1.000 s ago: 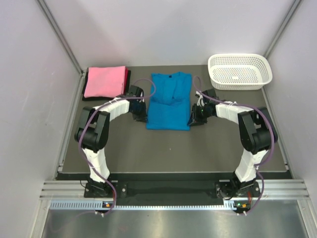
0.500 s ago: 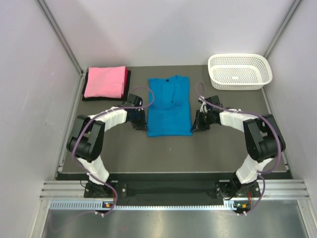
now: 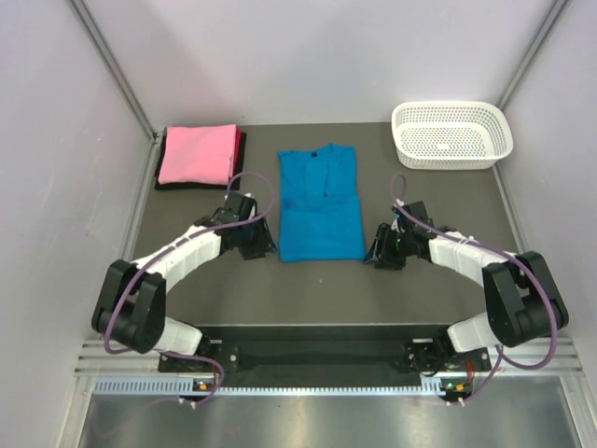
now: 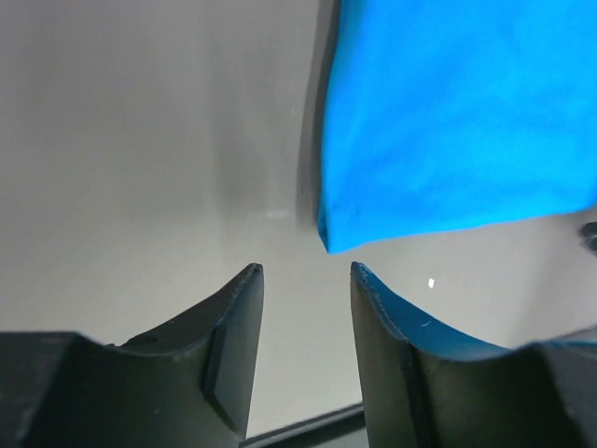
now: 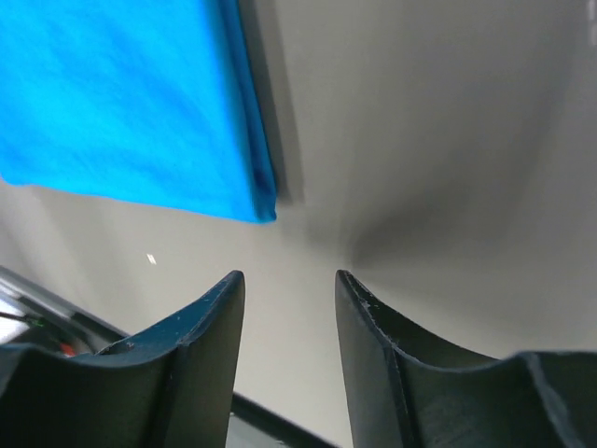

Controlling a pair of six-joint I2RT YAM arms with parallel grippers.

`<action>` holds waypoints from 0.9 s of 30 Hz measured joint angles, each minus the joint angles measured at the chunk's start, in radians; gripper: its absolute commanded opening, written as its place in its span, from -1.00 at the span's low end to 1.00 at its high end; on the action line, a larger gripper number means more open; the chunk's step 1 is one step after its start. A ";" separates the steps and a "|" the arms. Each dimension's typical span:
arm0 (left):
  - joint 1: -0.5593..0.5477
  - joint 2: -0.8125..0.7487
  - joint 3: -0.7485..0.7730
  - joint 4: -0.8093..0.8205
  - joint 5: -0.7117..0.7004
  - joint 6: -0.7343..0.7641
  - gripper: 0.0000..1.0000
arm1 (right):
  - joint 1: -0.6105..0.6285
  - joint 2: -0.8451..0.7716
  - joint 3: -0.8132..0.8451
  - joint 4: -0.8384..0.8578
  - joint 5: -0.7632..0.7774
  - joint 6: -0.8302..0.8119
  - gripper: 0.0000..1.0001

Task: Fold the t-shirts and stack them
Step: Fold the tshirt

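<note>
The turquoise-blue t-shirt (image 3: 321, 203) lies flat in the middle of the table, sides folded in, collar at the far end. My left gripper (image 3: 265, 246) stands open at its near left corner, apart from the cloth (image 4: 448, 131), with nothing between the fingers (image 4: 233, 327). At the near right corner my right gripper (image 3: 373, 254) is also open and empty, just short of the shirt's corner (image 5: 121, 103). At the back left a folded pink t-shirt (image 3: 197, 154) rests on a folded dark maroon-black one (image 3: 242, 147).
A white perforated basket (image 3: 451, 133) stands at the back right. Grey walls close in the table on the left, right and rear. The table's dark front edge shows just below both grippers' fingers.
Both grippers moved toward the near edge along the blue shirt's sides, then opened and let go of the cloth. The shirt's lower hem now lies nearer and flatter.
</note>
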 measured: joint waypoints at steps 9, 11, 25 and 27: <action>-0.005 -0.034 -0.175 0.157 0.061 -0.194 0.01 | 0.037 -0.052 -0.100 0.134 0.046 0.255 -0.09; -0.009 -0.023 -0.177 0.181 0.062 -0.213 0.01 | 0.048 -0.052 -0.109 0.161 0.061 0.298 -0.09; -0.030 0.056 -0.174 0.270 0.058 -0.282 -0.04 | 0.106 -0.008 -0.132 0.312 0.151 0.451 -0.11; -0.031 0.064 -0.169 0.281 0.058 -0.288 -0.05 | 0.110 -0.001 -0.134 0.331 0.154 0.462 -0.11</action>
